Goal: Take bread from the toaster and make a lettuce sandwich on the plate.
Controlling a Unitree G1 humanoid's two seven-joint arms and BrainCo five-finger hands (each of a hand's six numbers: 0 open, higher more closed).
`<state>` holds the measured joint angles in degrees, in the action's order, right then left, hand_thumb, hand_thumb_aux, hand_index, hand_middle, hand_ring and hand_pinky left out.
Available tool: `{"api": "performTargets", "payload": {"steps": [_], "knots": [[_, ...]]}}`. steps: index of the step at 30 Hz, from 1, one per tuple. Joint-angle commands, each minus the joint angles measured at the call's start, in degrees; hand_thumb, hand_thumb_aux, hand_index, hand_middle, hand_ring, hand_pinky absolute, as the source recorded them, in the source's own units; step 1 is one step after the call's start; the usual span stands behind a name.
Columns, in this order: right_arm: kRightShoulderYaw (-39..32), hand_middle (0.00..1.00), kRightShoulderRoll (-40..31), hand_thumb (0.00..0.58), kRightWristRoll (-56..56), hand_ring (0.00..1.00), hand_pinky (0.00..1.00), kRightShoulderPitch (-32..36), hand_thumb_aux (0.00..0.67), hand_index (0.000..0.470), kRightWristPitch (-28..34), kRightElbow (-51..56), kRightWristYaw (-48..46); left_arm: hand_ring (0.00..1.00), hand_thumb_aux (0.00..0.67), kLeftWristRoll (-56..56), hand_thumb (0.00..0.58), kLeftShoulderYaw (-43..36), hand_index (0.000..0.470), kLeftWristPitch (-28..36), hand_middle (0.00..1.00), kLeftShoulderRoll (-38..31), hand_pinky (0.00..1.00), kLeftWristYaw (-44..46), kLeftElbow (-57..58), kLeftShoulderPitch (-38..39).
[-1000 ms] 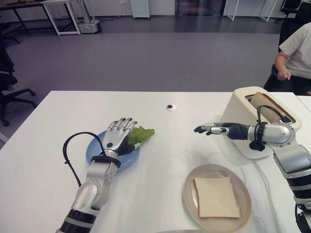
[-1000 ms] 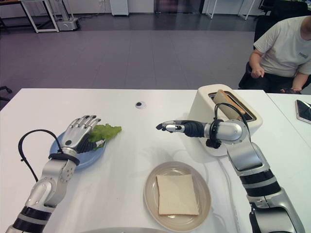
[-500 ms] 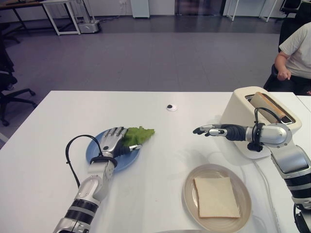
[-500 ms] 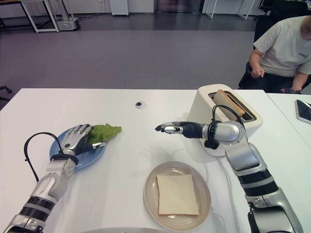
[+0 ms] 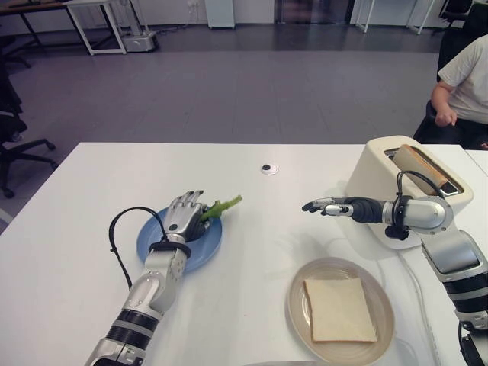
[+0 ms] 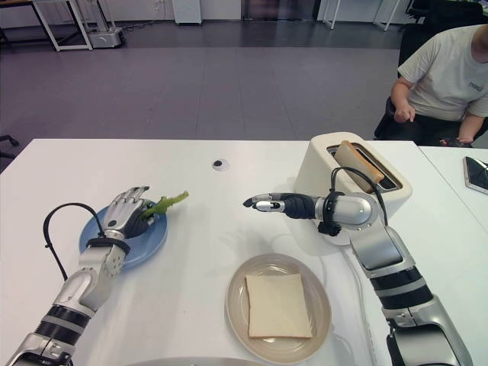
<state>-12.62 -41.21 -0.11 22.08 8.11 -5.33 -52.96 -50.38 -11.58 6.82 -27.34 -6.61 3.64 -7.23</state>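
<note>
Quick rundown of the white table: there's a small round black-and-white fitting near its far edge, top centre. A black cable loops off the left wrist at lower left.

The right hand hangs at centre right, just in front of the cream toaster. Its fingers are stretched out flat, pointing left and carrying nothing.

The lettuce is at centre left, pinched in the left hand. The fingers are closed on one end, and the rest of the leaf pokes out up and to the right, past the rim of the blue plate (the hand itself sits over that plate).

Counting up:
- **Plates:** two, the blue one and a clear plate at lower right.
- **Bread:** two slices. One slice lies flat on the clear plate, and another slice stands in the toaster slot at the right edge.
- **Lettuce:** one leaf.
- **Toaster:** one.
</note>
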Motion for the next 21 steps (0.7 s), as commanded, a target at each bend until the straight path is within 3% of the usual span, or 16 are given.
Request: {"api": "performTargets", "payload": {"steps": [1, 5, 8, 14, 21], "knots": [[-0.3, 0.0, 0.1, 0.0, -1.1, 0.0, 0.0, -0.1, 0.0, 0.0, -0.4, 1.0, 0.0, 0.0, 0.67, 4.7, 0.58, 4.3, 0.47, 0.9, 0.0, 2.2, 0.0, 1.7, -13.7, 0.1], [-0.4, 0.0, 0.6, 0.0, -1.5, 0.0, 0.0, 0.4, 0.0, 0.0, -0.6, 2.0, 0.6, 0.0, 0.67, 4.6, 0.58, 1.4, 0.47, 3.5, 0.0, 5.6, 0.0, 8.0, -26.7, -0.2], [0.1, 0.0, 1.3, 0.0, -2.2, 0.0, 0.0, 2.2, 0.0, 0.0, -0.9, 4.8, 1.9, 0.0, 0.67, 3.5, 0.58, -7.9, 0.47, 4.2, 0.0, 11.5, 0.0, 13.2, -31.6, 1.2], [2.7, 0.0, 1.7, 0.0, -3.0, 0.0, 0.0, 6.9, 0.0, 0.0, -2.0, 13.1, 5.6, 0.0, 0.67, -0.9, 0.58, -26.2, 0.47, 2.2, 0.0, 17.2, 0.0, 18.3, -26.1, 5.4], [4.0, 0.0, 2.7, 0.0, -5.0, 0.0, 0.0, 12.0, 0.0, 0.0, -3.3, 21.0, 9.9, 0.0, 0.67, -3.4, 0.58, -31.6, 0.47, 0.8, 0.0, 18.2, 0.0, 21.3, -24.6, 6.0]]}}
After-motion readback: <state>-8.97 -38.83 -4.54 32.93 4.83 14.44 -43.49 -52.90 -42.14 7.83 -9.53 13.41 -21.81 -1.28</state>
